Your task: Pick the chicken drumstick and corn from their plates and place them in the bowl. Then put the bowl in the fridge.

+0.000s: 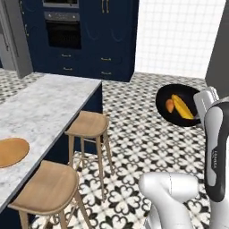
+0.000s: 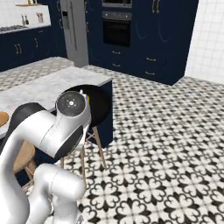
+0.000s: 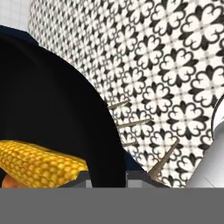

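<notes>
An orange-brown round wooden plate [image 1: 11, 152] is seen lying flat at the left edge of the grey-white marble counter [image 1: 44, 107], with two light wooden bar stools [image 1: 89, 125] set just beside the counter's front. Behind, navy cabinets with a built-in black oven [image 1: 63, 30] are shown, and a tall grey stainless-steel fridge [image 2: 75, 30] is visible in the right base view. Further right, the round deep glossy black bowl [image 1: 179, 106] is held up in the air over the black-and-white patterned tile floor [image 1: 143, 147], well apart from the counter. Inside it, the small orange-brown chicken drumstick [image 1: 170, 105] is seen just beside the short yellow corn cob [image 1: 182, 107], the two apparently touching. The bowl's rim is clamped at its right side by the gripper [image 3: 107, 177], jaws closed narrowly on the wall, though the fingertips are mostly cut off in the hand view. In that view the corn [image 3: 41, 164] is seen lying against the bowl's [image 3: 57, 113] dark interior. The white arm [image 1: 214, 147] is seen rising at the far right.
</notes>
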